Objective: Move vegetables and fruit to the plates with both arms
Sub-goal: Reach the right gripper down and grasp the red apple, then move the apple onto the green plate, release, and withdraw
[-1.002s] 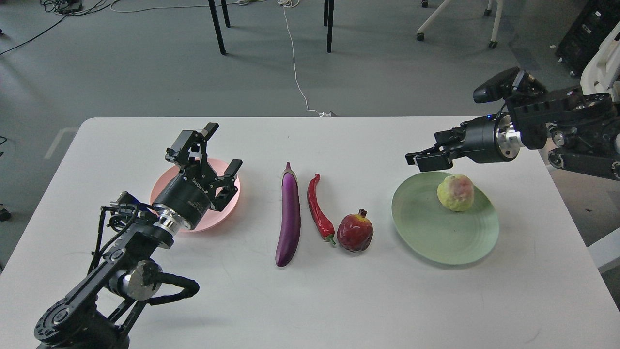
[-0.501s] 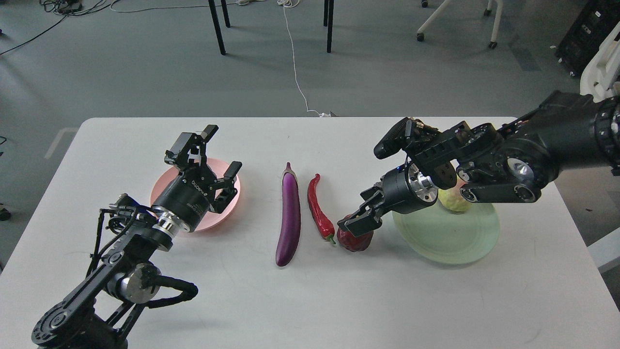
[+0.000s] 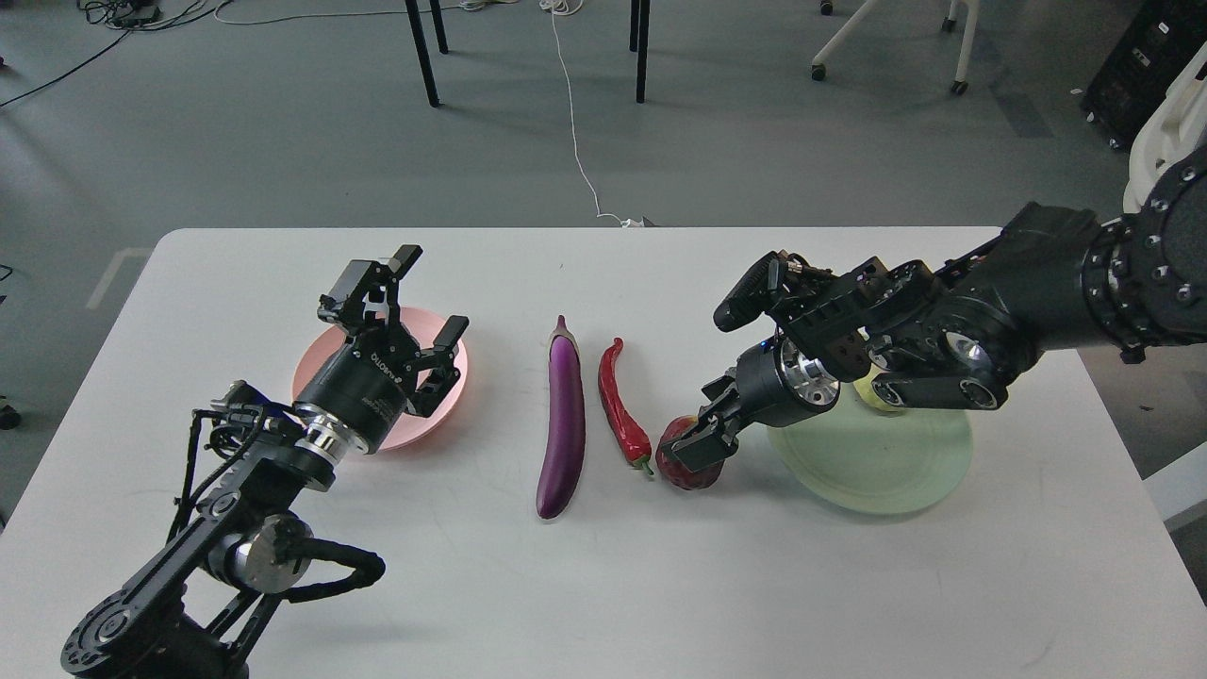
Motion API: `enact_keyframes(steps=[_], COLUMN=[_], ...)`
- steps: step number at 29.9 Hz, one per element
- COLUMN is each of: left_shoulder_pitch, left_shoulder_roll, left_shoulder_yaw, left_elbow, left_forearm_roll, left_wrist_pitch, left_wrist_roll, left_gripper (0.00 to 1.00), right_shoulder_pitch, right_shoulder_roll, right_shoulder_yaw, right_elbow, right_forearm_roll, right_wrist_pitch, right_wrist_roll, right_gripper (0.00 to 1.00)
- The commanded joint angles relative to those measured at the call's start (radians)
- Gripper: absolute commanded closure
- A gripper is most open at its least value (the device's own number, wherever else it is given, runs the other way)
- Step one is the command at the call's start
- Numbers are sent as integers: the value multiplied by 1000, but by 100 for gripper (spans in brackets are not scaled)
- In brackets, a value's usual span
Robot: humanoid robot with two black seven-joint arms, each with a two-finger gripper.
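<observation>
The purple eggplant (image 3: 563,420) and the red chili pepper (image 3: 620,405) lie side by side at the table's middle. The dark red pomegranate-like fruit (image 3: 681,465) sits just right of the chili. My right gripper (image 3: 705,426) is down on it, open, with its fingers astride the fruit's top; the fruit rests on the table. The yellow-green fruit (image 3: 884,397) lies on the pale green plate (image 3: 877,471), mostly hidden behind my right wrist. My left gripper (image 3: 434,290) is open and empty, held above the pink plate (image 3: 308,366).
The white table (image 3: 603,585) ends close behind the plates. Chair and table legs (image 3: 421,52) and a white cable (image 3: 575,132) are on the grey floor beyond. A white object stands off the right edge.
My right arm swung left from above the green plate and came down onto the dark red fruit, now covering most of the yellow-green fruit. My left arm barely moved.
</observation>
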Motion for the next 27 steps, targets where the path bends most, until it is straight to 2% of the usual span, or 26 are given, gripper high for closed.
enact_keyframes(steps=[1,3,5,7,9,12,17,24,27], left_shoulder_pitch=[0,0,0,0,0,1,3,-6,-6], left_shoulder_roll=[1,1,1,1,1,-1,-1,4,8], left_shoulder_yaw=[2,0,0,0,0,-2,-2,9,11], left_elbow=[-1,-1,1,1,-1,1,-1,1,1], left_forearm_roll=[0,0,0,0,0,0,0,0,0], left_wrist_pitch=[0,0,0,0,0,0,0,-5,-5], left_wrist_roll=[0,0,0,0,-2,0,0,0,0], left_gripper=[1,1,1,1,1,1,1,1,1], right_shoulder_pitch=[-11,-13,-13,-13,-13,-14,24,165,193], right_shoulder_roll=[11,17,20,30,33,33,-2,-169,-265], right_shoulder_yaw=[0,0,-6,-21,-35,-45,-37,-37,-46], right_elbow=[-3,-3,-5,-5,-6,-6,4,60,116], right_forearm_roll=[2,2,2,2,2,2,4,-27,-111], right_wrist_pitch=[-2,1,2,2,2,1,-1,2,5], right_wrist_roll=[0,0,0,0,0,0,0,0,0], right_gripper=[7,11,24,33,37,53,53,52,52])
